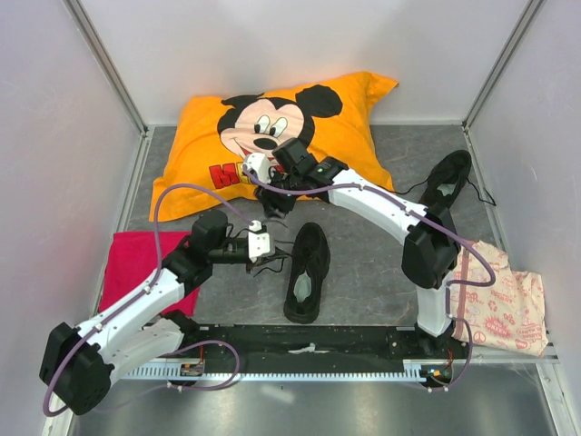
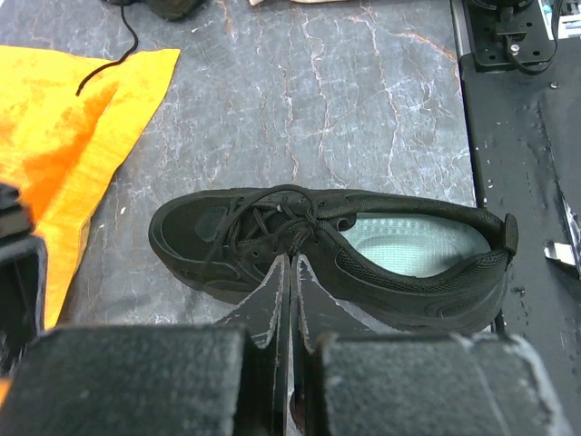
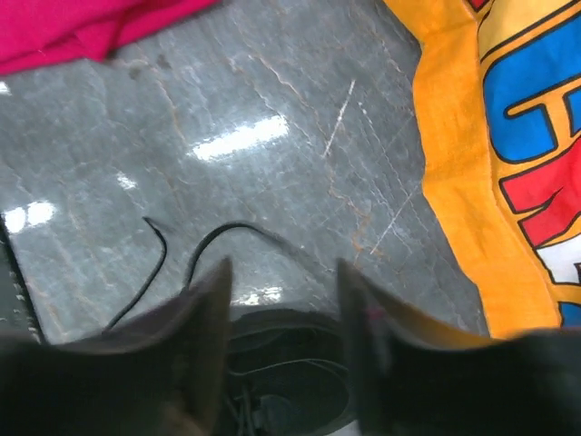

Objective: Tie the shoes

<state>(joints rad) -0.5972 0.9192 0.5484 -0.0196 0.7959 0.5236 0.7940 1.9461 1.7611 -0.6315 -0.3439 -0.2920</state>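
Shoes: one (image 1: 306, 268) lay at middle of table (image 1: 363, 272), heel toward near edge, toe pointing far. Laces (image 2: 272, 213) bunched loose over tongue. Left claw (image 2: 290, 259) closed at lace area; couldn't tell whether lace was pinched. Right claw (image 3: 283, 268) part open, empty, above toe. Free lace end (image 3: 213, 234) lay on table beyond. Judged: shoe light, upper soft; laces thin, limp, slippery, best pinched near free ends. Second shoe (image 1: 447, 180) sat by right edge toward far corner, lace trailing.

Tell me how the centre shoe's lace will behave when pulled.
The lace is thin and lies in loose curves, so it is probably floppy and light. The shoe stands flat on a broad sole, so a tug likely won't tip it, though it may slide.
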